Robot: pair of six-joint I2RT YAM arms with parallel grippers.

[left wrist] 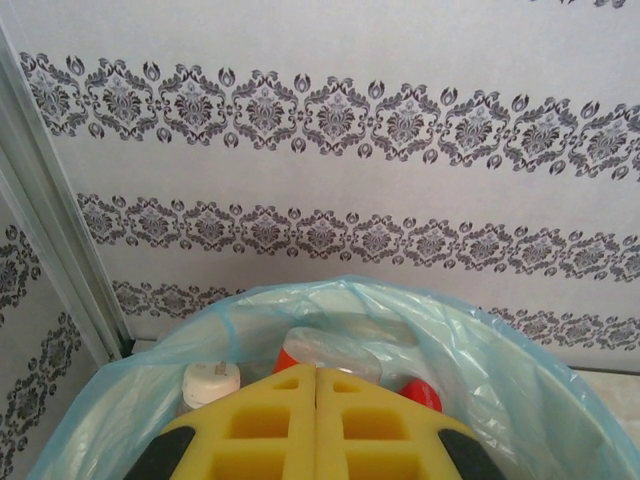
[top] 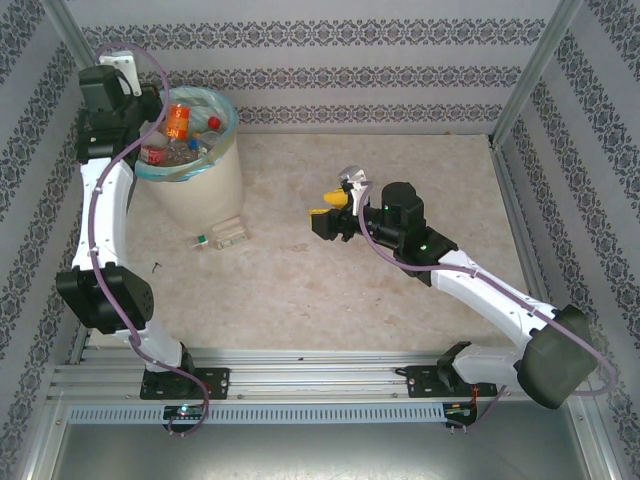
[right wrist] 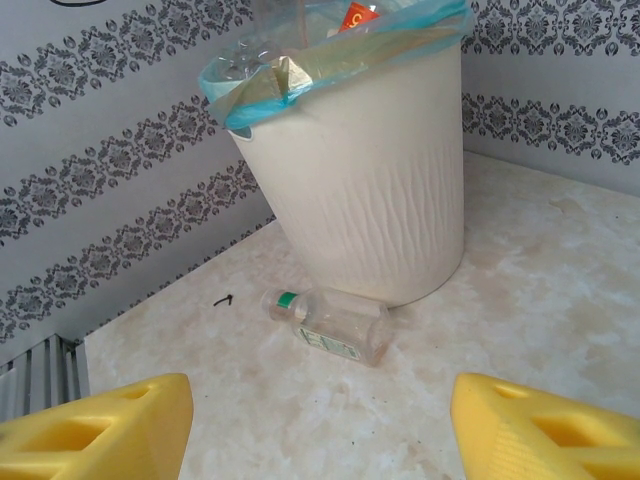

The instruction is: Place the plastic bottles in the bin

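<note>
The bin (top: 203, 195) stands at the table's back left, lined with a blue-green bag and holding several plastic bottles (top: 177, 123). In the left wrist view my left gripper (left wrist: 317, 374) hangs shut and empty just above the bin's rim (left wrist: 520, 350). Below it are a white-capped bottle (left wrist: 210, 383), a red cap (left wrist: 421, 394) and a clear bottle (left wrist: 335, 349). One clear bottle (top: 226, 237) with a green band lies on its side against the bin's base (right wrist: 331, 324). My right gripper (top: 326, 221) hovers open mid-table, facing that bottle, well short of it, its yellow fingers (right wrist: 100, 432) wide apart.
A small black screw-like bit (top: 157, 266) lies on the table left of the lying bottle, also seen from the right wrist as the same black bit (right wrist: 222, 299). Patterned walls close in the back and sides. A metal rail runs along the near edge.
</note>
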